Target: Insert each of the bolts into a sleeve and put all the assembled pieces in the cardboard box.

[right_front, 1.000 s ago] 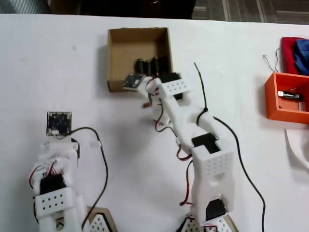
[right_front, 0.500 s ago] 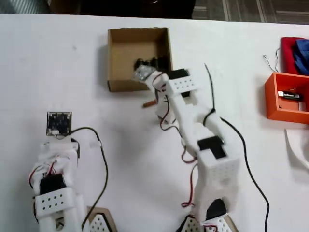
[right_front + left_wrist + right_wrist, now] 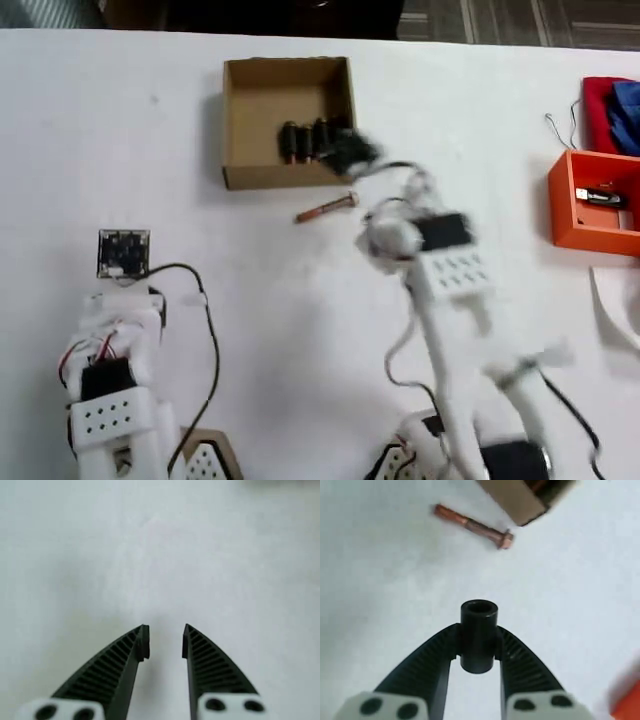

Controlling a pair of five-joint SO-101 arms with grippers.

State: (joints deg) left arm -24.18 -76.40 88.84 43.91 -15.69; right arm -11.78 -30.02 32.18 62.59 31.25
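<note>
High view: brown cardboard box is sitting on white table, w/ dark cylindrical pieces lying inside. Can't tell if bolts are in them. Copper-coloured hex-head bolt is lying flat on table just outside box wall. R arm is showing blurred nr the box corner. L arm is sitting well apart from both.

L wrist view: L gripper is hanging over bare table, fingers slightly spread, nothing btwn them.

R wrist view: R gripper is pinching a black cylindrical sleeve upright, bore facing up. Bolt is lying well beyond the fingertips, box corner farther out past it.

Risks (judgement): fingertips are gripping only the sleeve's middle, so a push from the bolt could be tipping or slipping it. The bolt is round and loose, so a nudge from fingers could be rolling it off. L fingers are sitting far from the bolt, so a long reach could mean a poor pick.
</note>
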